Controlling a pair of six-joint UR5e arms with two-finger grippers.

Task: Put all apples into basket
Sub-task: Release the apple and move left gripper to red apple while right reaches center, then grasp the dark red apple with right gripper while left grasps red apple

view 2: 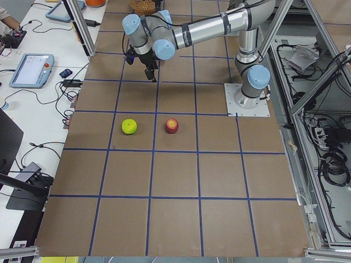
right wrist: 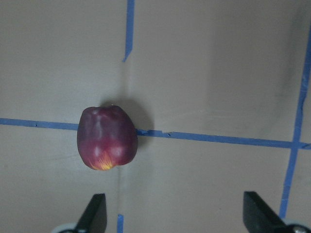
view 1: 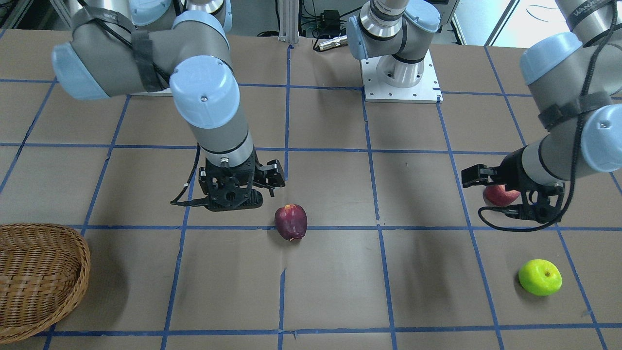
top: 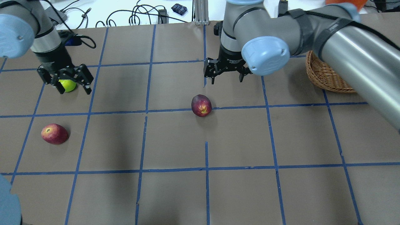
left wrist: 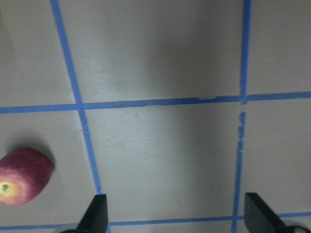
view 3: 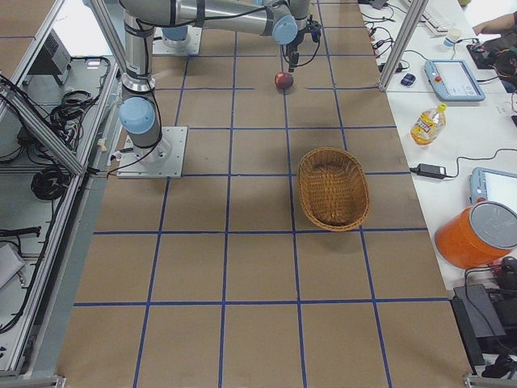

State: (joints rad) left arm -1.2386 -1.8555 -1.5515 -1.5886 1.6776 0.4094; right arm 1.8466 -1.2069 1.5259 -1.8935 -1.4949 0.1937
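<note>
The right gripper [top: 227, 79] hangs over the table with its two black fingers [right wrist: 95, 213] spread wide and nothing between them. Just beside it, not touching, the dark maroon round apple [top: 201, 105] lies on a strip of blue tape [top: 243, 107]. In the right wrist view it sits ahead of one fingertip, off to the side of the gap. The left gripper [top: 75, 90] is likewise spread and grips nothing. From overhead the bright lime-green round apple [top: 67, 85] seems framed by its fingers (the front view shows that apple lying well clear of it). The red apple with a yellowish stem dimple [top: 54, 133] shows at the lower left edge of the left wrist view, outside the fingers. All three apples rest on the brown paper-covered table [top: 175, 140]. The shallow oval brown wicker basket [top: 325, 79] stands at the robot's right end of the table, well apart from every apple.
</note>
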